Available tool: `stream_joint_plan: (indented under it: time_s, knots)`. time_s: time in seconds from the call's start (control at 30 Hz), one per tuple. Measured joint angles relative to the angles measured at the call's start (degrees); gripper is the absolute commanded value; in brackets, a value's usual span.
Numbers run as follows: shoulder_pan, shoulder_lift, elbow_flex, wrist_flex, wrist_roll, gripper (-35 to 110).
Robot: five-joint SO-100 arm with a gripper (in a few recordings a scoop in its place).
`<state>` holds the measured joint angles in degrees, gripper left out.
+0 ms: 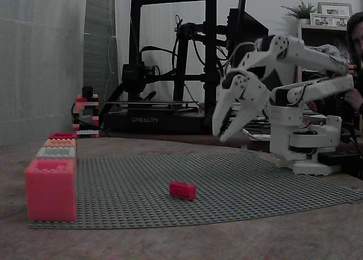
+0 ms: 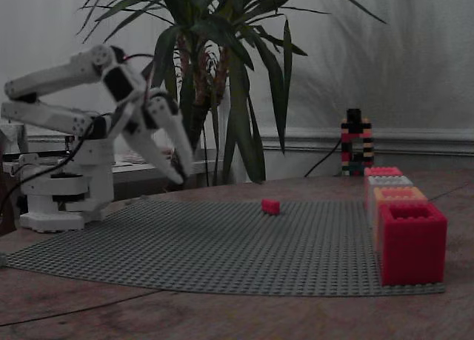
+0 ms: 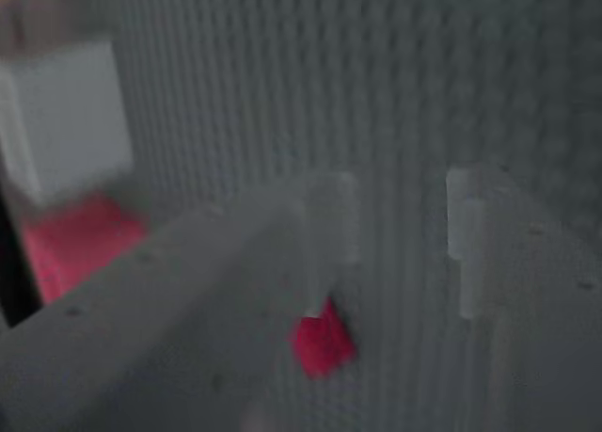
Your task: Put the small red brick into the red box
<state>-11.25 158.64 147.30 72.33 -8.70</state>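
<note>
- Red, studded and tiny, the small red brick (image 1: 182,190) lies loose on the grey baseplate (image 2: 222,244), well out from its edges.
- White gripper (image 1: 224,127) hangs above it, jaws barely apart and empty, probably lining up.
- Along one plate edge stand the boxes; the red box (image 2: 412,241) sits at the row's end, with bare plate between.

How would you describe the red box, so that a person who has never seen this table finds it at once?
Find the grey studded mat on the table. Along one edge of it stands a row of square boxes. The red box is at the row's end nearest the camera in this fixed view, beside an orange one; it alone is deep crimson, like the small brick.
</note>
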Motion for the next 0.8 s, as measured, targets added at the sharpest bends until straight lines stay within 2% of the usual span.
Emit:
stream_joint_plan:
  time_s: [0.2,0.57,0.8]
  knots:
    - [-9.3,-18.9,-14.2,0.5,-4.5,18]
    - [-14.9,-58.6,-38.9,-1.4,-7.9,22]
    - [-18.2,-74.1,-50.6,-1.0,-7.9,24]
